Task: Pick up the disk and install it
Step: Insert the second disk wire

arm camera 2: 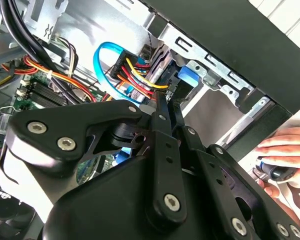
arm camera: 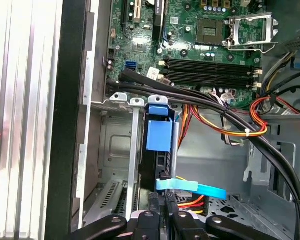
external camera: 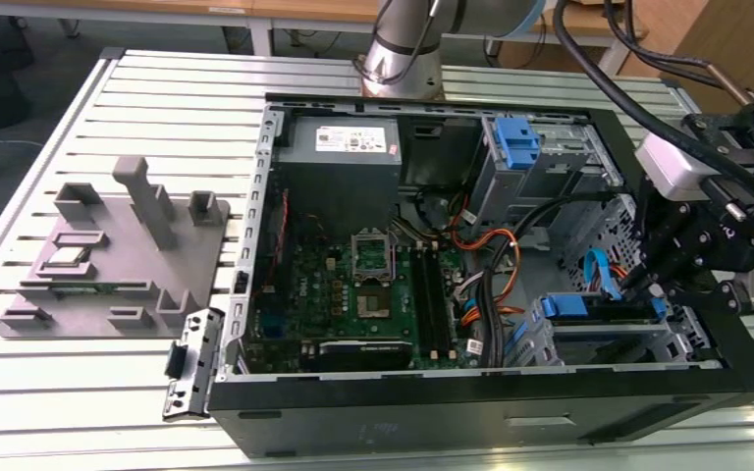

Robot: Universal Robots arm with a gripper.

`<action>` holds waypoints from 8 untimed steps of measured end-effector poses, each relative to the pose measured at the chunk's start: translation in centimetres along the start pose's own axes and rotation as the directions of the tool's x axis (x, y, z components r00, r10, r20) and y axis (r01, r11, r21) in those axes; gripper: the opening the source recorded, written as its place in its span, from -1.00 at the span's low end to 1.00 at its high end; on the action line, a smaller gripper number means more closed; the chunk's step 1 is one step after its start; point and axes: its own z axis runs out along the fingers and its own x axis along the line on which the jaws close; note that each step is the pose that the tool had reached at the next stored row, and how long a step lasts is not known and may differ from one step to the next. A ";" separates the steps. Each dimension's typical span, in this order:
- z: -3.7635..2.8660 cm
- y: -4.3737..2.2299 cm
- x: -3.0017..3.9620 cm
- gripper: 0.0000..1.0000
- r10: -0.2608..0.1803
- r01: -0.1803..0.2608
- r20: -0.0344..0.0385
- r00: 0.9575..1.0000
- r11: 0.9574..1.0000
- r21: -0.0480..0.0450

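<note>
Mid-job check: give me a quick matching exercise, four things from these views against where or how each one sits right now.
Things:
1. disk
2. gripper
3. power-supply box
4. grey fixture block

Places:
A. outside the case, on the slatted table, at the exterior view's left
B. in the drive bay, blue rail showing
C. far corner of the case, white sticker up
D. right at the disk's cabled end

Pairs: 1-B, 2-D, 3-C, 4-A
</note>
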 end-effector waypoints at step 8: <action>0.22 0.06 0.00 -0.68 0.000 0.000 -0.004 1.000 1.000 0.000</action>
